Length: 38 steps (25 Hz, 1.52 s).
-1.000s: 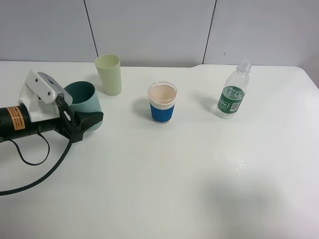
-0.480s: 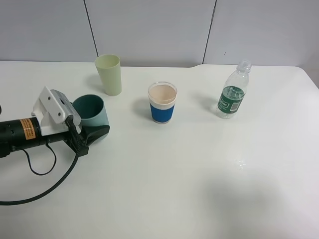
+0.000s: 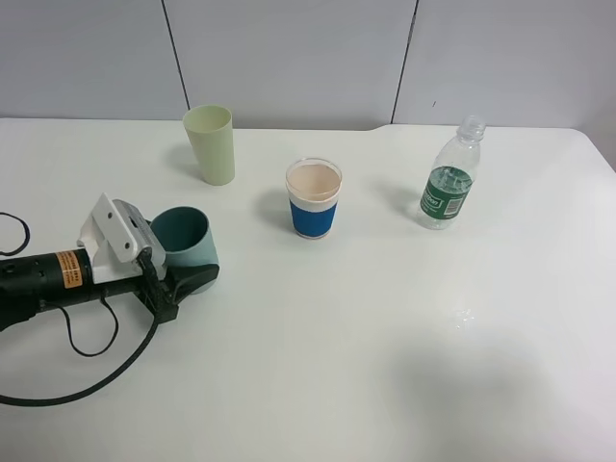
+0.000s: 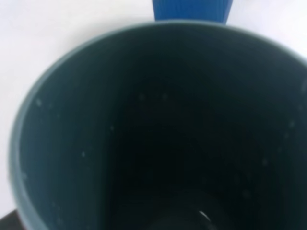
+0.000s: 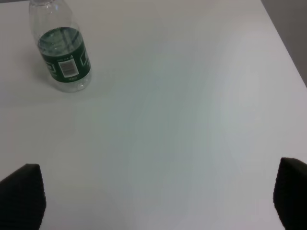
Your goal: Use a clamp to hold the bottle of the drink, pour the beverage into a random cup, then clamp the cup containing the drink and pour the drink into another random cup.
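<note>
Where the white worktop (image 3: 385,337) meets its left edge, the left arm (image 3: 43,274) lies low, a black cable trailing from it. Its clamp (image 3: 188,279), a black gripper with a white bolted plate, is pressed together on a short teal cup (image 3: 183,239), upright with its mouth facing up. The left wrist view looks straight into this cup's dark inside, dotted with small droplets; the fingers themselves are hidden there. Behind it, near the back edge toward the left corner, stands the tall pale yellow-green cup (image 3: 211,143), upright and well apart from the clamp. Around the middle of the worktop, toward the back, stands a white cup with a blue sleeve (image 3: 314,198), upright. Further right, near the right edge, stands a clear bottle (image 3: 449,177) with a green label, upright, no cap on its neck. The right gripper (image 5: 153,201) shows only in its wrist view, fingers (image 5: 21,194) spread wide over bare worktop, the bottle well ahead of them.
</note>
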{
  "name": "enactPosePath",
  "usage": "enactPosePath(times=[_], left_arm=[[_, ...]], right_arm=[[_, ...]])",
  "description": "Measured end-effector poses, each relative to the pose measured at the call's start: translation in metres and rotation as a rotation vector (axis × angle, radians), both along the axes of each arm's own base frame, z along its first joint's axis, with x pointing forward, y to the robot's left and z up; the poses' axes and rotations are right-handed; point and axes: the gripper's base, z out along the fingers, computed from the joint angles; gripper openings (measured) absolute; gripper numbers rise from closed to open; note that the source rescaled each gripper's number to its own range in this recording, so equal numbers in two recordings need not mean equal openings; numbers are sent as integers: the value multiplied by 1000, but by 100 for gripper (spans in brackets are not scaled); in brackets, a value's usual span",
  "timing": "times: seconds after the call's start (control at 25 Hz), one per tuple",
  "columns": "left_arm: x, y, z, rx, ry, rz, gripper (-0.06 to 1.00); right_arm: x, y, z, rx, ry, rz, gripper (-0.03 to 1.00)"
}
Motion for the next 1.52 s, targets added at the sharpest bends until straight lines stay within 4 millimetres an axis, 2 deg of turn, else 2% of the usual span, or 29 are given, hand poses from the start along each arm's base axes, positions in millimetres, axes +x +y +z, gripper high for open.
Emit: enactPosePath(times=[0.6,0.64,0.76,0.8,0.84,0.92,1.08,1.28,1.52], left_arm=[[0,0,-2,7,-17,-9,2],[-1,0,-3,19,-10,-10,9],[-3,2,-9,59,36,-10,57],[-3,2,-10,60,38,-10,68],[-3,2,-10,60,38,-11,75],[-3,1,-10,59,37,-20,80],[-7,1,-2,60,19,-30,81],[-22,2,22,56,-39,-18,81],[-45,8,56,-3,-89,76,81]], right_arm=[[0,0,0,0,0,0,88],[0,0,0,0,0,0,88],[0,0,0,0,0,0,88],[0,0,0,0,0,0,88],[0,0,0,0,0,0,88],[0,0,0,0,0,0,88],[0,0,0,0,0,0,88],[0,0,0,0,0,0,88],[0,0,0,0,0,0,88]])
